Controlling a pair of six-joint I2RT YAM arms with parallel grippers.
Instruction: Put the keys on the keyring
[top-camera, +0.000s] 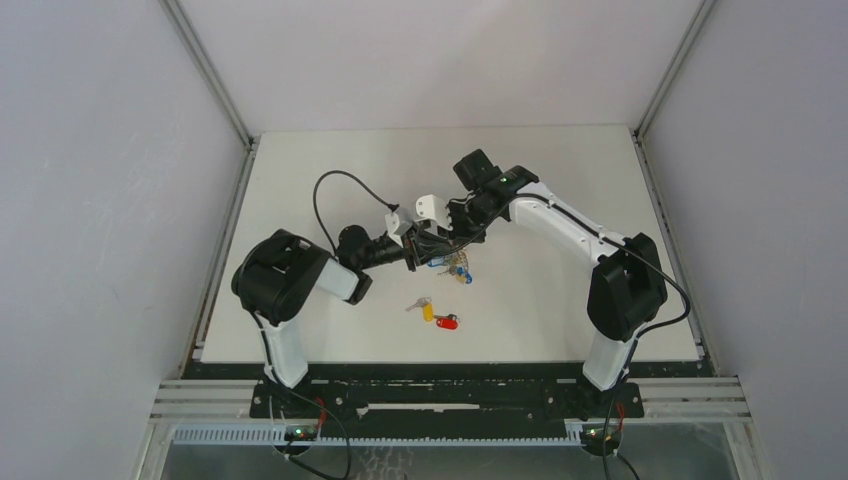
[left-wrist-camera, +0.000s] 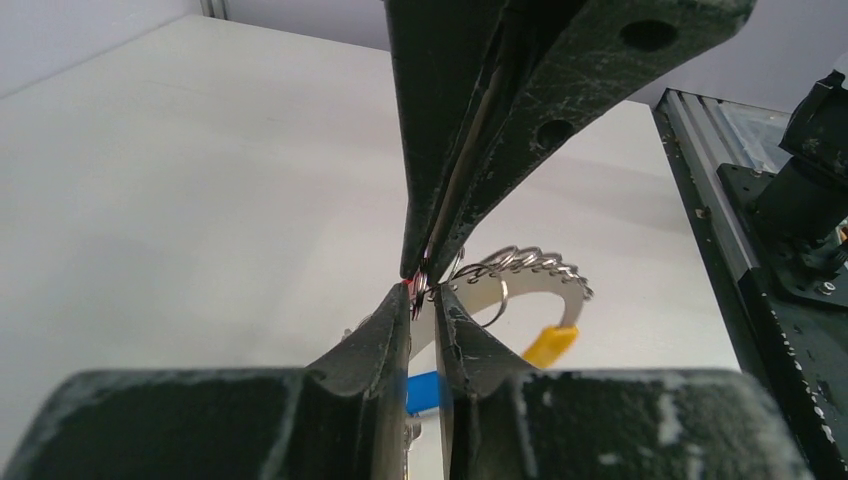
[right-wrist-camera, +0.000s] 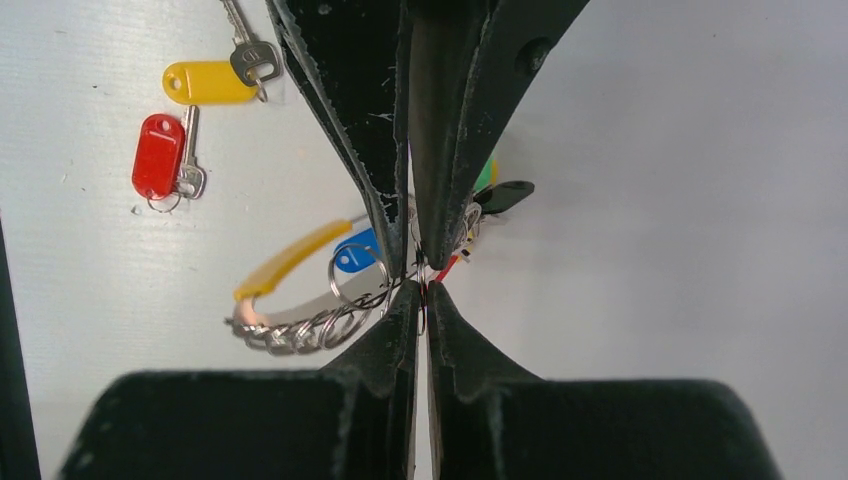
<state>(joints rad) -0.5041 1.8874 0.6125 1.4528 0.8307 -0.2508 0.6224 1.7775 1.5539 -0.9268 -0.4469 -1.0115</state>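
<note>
We are seeing the left gripper (left-wrist-camera: 422, 297) and the right gripper (right-wrist-camera: 424, 293) meeting tip to tip above the middle of the table (top-camera: 560, 180). The jaws of both are pressing almost fully closed, each pair on a thin wire loop of the keyring (right-wrist-camera: 300, 325). The keyring is hanging from their tips, with its orange-yellow band (right-wrist-camera: 288, 262) and blue tag (right-wrist-camera: 352, 256) showing. The yellow-tagged key (right-wrist-camera: 205, 82) and the red-tagged key (right-wrist-camera: 158, 157) are lying loose on the table, side by side, near the keyring but apart from it.

Two loose keys (top-camera: 428, 311): one yellow-tagged key (right-wrist-camera: 205, 82), one red-tagged key (right-wrist-camera: 158, 156); and one keyring (right-wrist-camera: 300, 318)
</note>
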